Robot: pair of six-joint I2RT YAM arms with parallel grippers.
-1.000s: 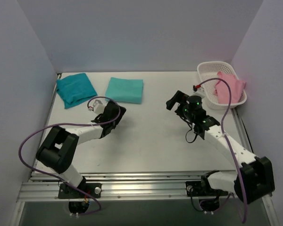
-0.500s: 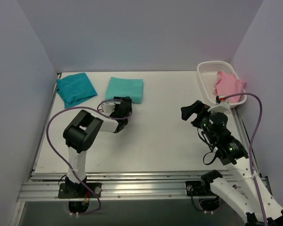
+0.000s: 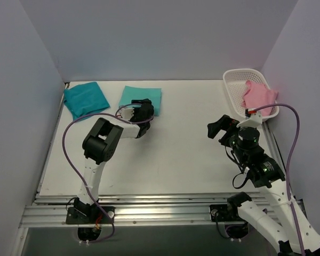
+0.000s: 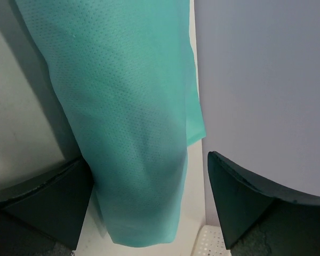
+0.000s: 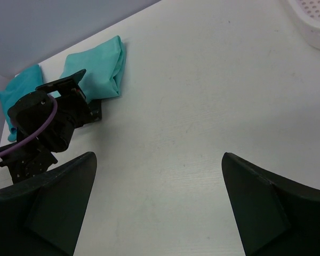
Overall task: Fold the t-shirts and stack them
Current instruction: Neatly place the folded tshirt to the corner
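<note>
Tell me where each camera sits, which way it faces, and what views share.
Top: above and behind, looking down on the table; left arm and right arm show.
Left wrist: on the left arm, close over the mint shirt, facing the back wall; open left pincer frames it.
Right wrist: on the right arm, looking across the table at the left pincer; open right pincer at the bottom corners.
Shared: all three show the mint shirt.

No readable text, label, brand, number or sign shows in any view
</note>
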